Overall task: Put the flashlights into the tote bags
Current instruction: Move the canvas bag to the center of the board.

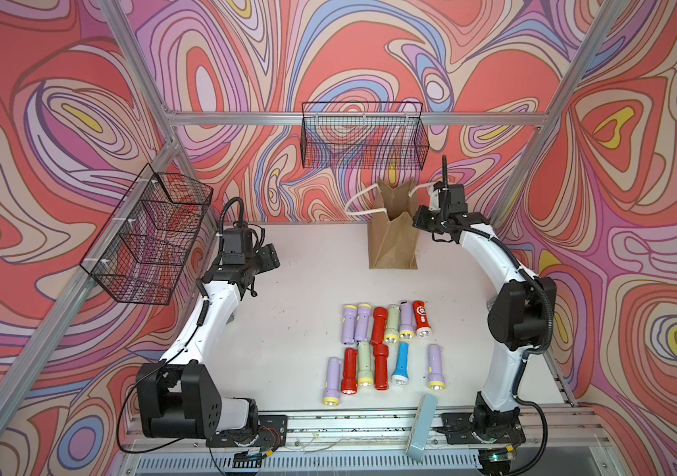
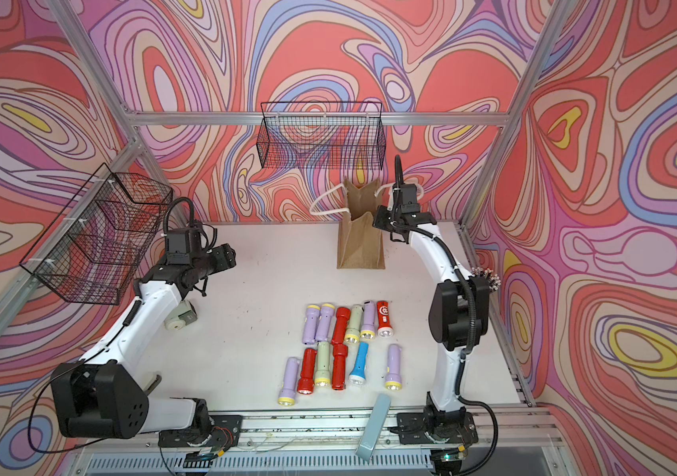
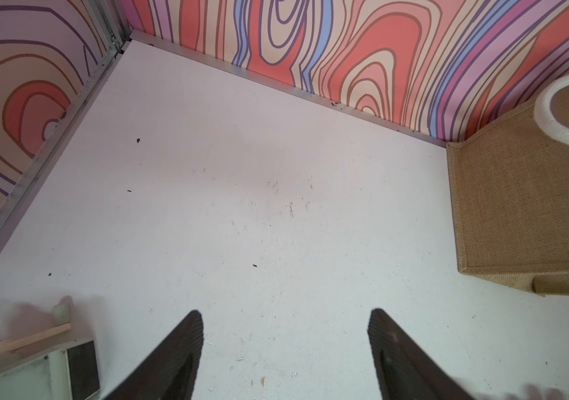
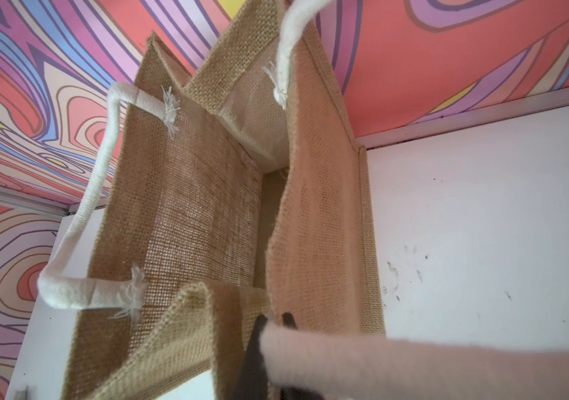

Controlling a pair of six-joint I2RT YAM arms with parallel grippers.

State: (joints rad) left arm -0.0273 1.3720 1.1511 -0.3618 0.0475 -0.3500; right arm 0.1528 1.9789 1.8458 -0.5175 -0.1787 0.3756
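One white table (image 1: 287, 329) carries all. At its back stands the tote bag (image 1: 392, 243), upright, mouth open. The right gripper (image 4: 275, 318) is pressed together on the bag's rim beside a rope handle (image 4: 75, 221). The left gripper (image 3: 286, 322) is spread above bare table. Twelve flashlights (image 1: 379, 325) lie in two rows near the front.

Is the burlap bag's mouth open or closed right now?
Open. The tote bag stands upright with its walls apart, so the right wrist view looks down inside it. The right pincer is shut at its rim.
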